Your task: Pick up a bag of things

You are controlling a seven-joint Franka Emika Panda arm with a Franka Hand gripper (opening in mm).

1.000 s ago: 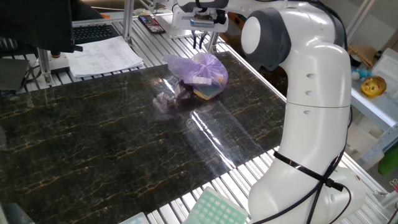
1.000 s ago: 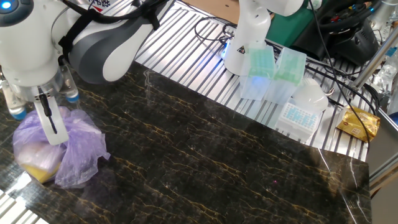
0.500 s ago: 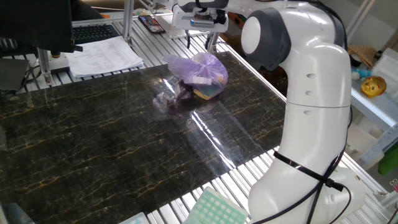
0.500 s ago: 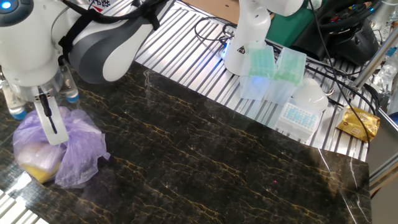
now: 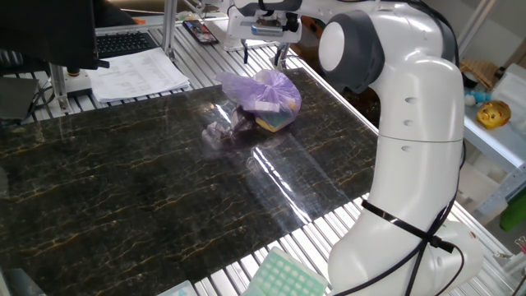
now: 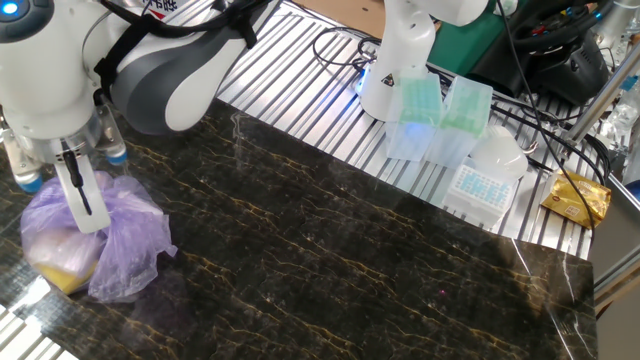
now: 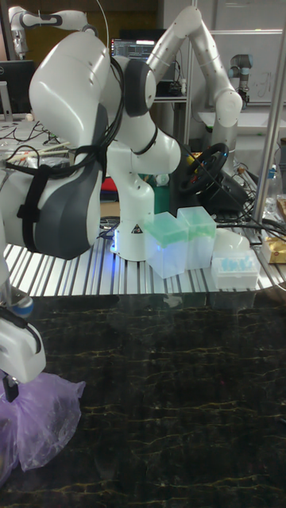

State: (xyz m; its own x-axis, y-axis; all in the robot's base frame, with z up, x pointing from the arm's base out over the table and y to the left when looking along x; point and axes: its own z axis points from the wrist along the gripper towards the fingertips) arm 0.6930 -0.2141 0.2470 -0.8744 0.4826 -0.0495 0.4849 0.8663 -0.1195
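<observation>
The bag of things (image 5: 267,97) is a lumpy lilac plastic bag with white and yellow items showing through, lying on the dark marble slab (image 5: 123,189) at its far edge. My gripper (image 5: 263,56) hangs just above the bag's top, open, its two fingers spread apart with nothing between them. In the other fixed view the gripper's white body shows in front of the bag (image 6: 125,245). The tall fixed view shows the gripper (image 7: 9,389) at the lower left, over the bag (image 7: 44,425).
A small clear greyish plastic wad (image 5: 218,131) lies just left of the bag. A stack of papers (image 5: 136,74) sits beyond the slab. Pipette-tip boxes (image 6: 440,110), a white box (image 6: 480,180) and a yellow packet (image 6: 575,198) stand on the ribbed table. The arm's base (image 5: 407,181) rises at the right.
The gripper's fingers have spread apart, from nearly together to wide open, above the bag. The bag and the arm have stayed in place.
</observation>
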